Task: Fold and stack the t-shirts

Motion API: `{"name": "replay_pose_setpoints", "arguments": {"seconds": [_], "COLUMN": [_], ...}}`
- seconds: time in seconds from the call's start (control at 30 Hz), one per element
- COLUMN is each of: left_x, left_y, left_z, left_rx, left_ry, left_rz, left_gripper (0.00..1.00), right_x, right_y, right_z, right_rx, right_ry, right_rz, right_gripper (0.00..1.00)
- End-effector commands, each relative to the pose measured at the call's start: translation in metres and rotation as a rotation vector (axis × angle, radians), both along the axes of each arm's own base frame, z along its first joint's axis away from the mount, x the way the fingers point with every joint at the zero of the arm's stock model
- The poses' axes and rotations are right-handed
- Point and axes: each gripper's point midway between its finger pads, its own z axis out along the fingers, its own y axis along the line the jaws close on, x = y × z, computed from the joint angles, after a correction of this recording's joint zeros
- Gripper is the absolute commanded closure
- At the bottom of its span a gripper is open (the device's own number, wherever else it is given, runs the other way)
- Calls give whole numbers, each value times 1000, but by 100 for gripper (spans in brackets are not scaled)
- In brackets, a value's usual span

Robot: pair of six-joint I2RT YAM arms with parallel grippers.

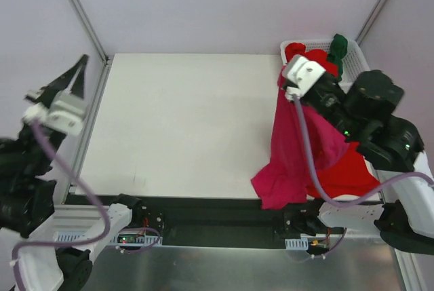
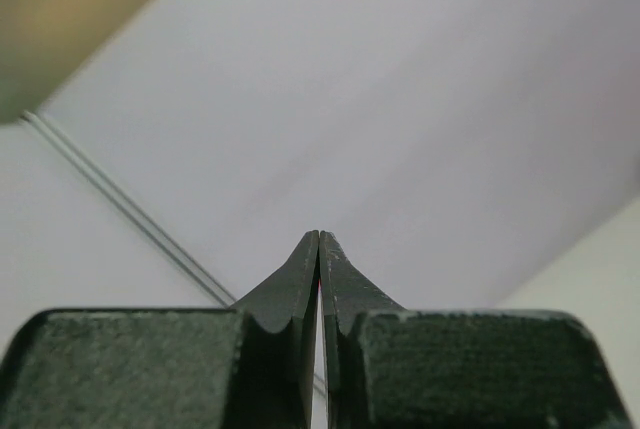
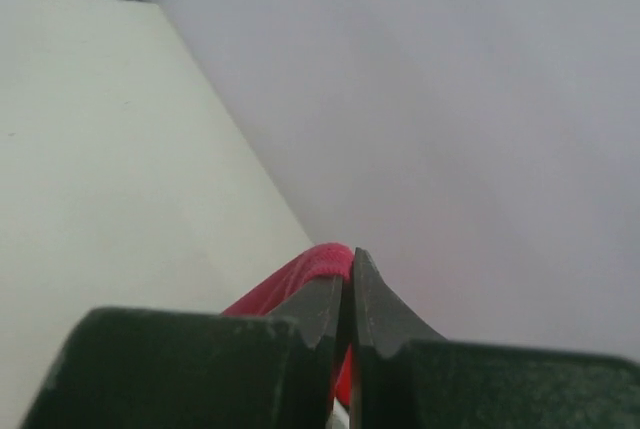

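Observation:
A magenta-pink t-shirt (image 1: pixel 291 148) hangs from my right gripper (image 1: pixel 286 86) over the table's right side, its lower end bunched on the table near the front edge. In the right wrist view the right gripper (image 3: pixel 350 267) is shut on a fold of that magenta cloth (image 3: pixel 318 267). A bright red t-shirt (image 1: pixel 352 169) lies beneath the right arm. More red t-shirts (image 1: pixel 302 52) and a dark green one (image 1: pixel 338 47) sit in the white basket (image 1: pixel 319 42). My left gripper (image 1: pixel 80 68) is raised off the table's left edge, and the left wrist view shows it (image 2: pixel 320 241) shut and empty.
The white table (image 1: pixel 183 121) stretches between the arms. The basket stands at its back right corner. Pale enclosure walls and metal frame bars (image 1: pixel 78 9) surround the table. Purple cables trail from both wrists.

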Motion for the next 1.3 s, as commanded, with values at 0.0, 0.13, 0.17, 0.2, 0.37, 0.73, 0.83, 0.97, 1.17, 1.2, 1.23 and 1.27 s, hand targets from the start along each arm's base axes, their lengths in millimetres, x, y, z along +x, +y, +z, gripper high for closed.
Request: {"name": "replay_pose_setpoints", "arguments": {"seconds": [0.0,0.13,0.17,0.2,0.37,0.73,0.83,0.97,1.17,1.2,1.23,1.27], "left_x": [64,106,117,122,143,148,148,143,137,137,138,139], "left_y": [-12,-14,-17,-19,-31,-33,-35,-39,-53,-55,-60,-63], "left_z": [-64,-100,-104,-108,-122,-131,-135,-142,-158,-167,-169,-172], "left_rx": [-37,-55,-60,-55,-72,-74,-87,-83,-106,-102,-102,-104], "left_ry": [232,328,337,343,387,411,429,443,544,590,611,631], "left_rz": [7,50,50,44,6,8,-7,-34,-118,-124,-149,-158], "left_gripper": [100,100,100,100,100,100,100,95,89,89,89,90], "right_x": [-1,7,16,23,98,202,213,195,147,138,135,135], "right_y": [40,71,85,91,100,102,101,58,13,9,9,9], "right_z": [-19,-53,-58,-60,-21,80,18,-18,-33,-29,-34,-37], "right_rx": [69,26,22,18,161,181,-14,-75,-95,-89,-110,-112], "right_ry": [109,198,196,184,53,-328,-265,-175,-56,-56,-38,-32], "right_rz": [106,157,162,160,-3,-253,-315,-390,-393,-370,-354,-357], "right_gripper": [99,99,99,99,99,81,15,0,3,4,3,4]}}
